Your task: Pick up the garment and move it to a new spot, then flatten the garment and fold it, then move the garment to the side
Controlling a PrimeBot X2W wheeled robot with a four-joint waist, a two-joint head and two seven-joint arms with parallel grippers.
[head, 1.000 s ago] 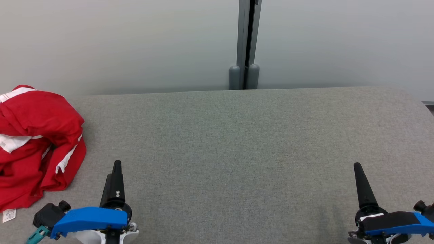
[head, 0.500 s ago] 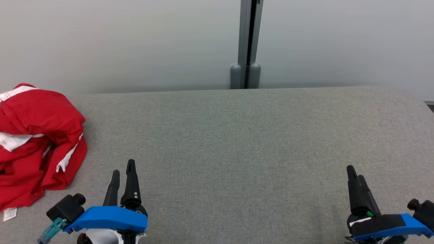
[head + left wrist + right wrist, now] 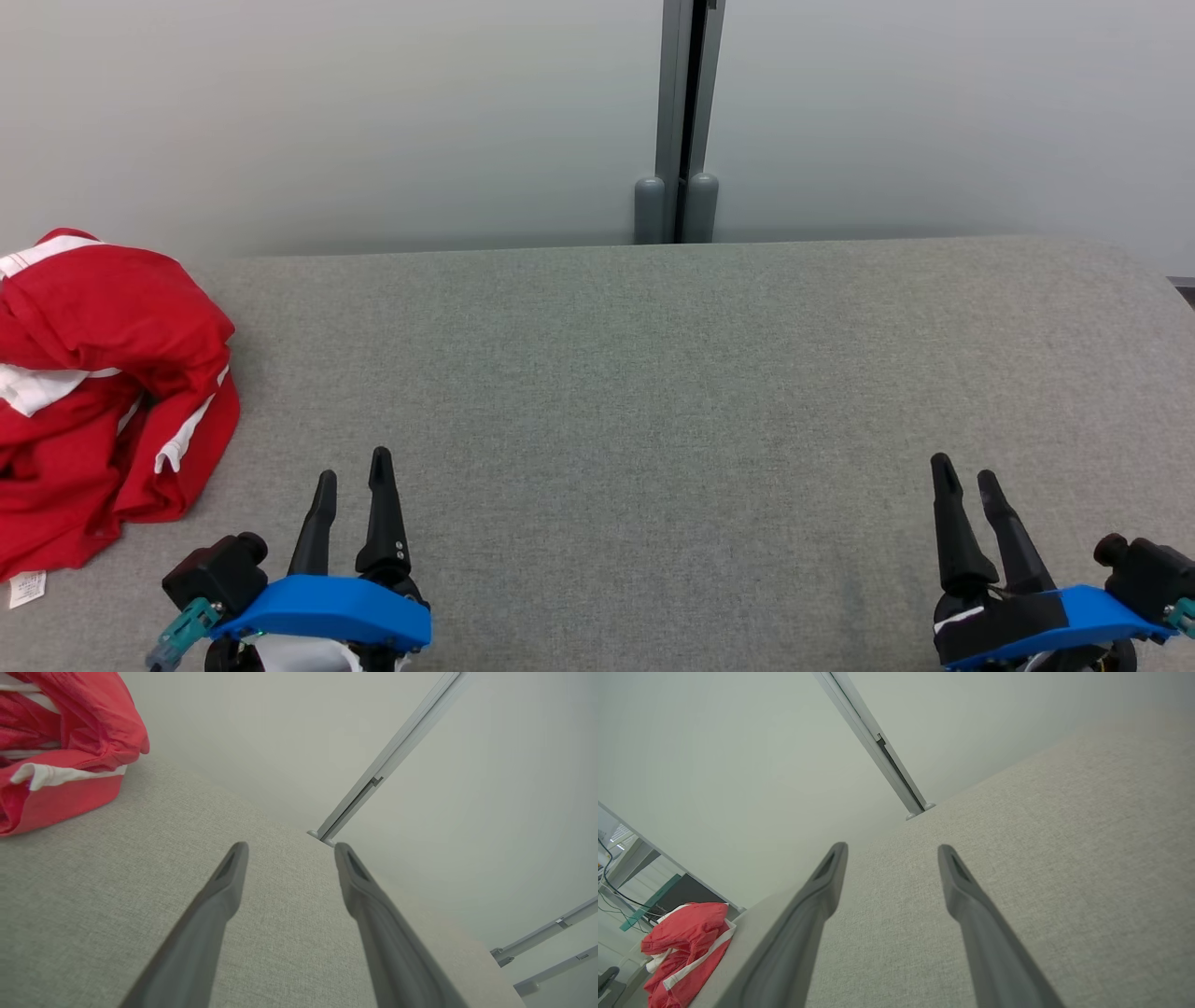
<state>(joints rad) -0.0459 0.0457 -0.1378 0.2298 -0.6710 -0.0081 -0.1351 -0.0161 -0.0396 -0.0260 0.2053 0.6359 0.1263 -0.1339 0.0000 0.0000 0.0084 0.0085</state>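
Red, white-striped garment (image 3: 103,392) lies crumpled on nubby grey fabric table (image 3: 653,373); left claw (image 3: 353,464) and right claw (image 3: 963,466) spread, empty.

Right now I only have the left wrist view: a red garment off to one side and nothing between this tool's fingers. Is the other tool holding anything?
Observer: No. The right tool is open and empty, over the near right part of the table.
Operator: Which tool is closer to the garment?
Observer: The left tool. The red garment is bunched at the table's left end, far across from the right one.
Operator: Anything at the garment's near edge that I can't see?
Observer: A small white label lies on the table at that edge.
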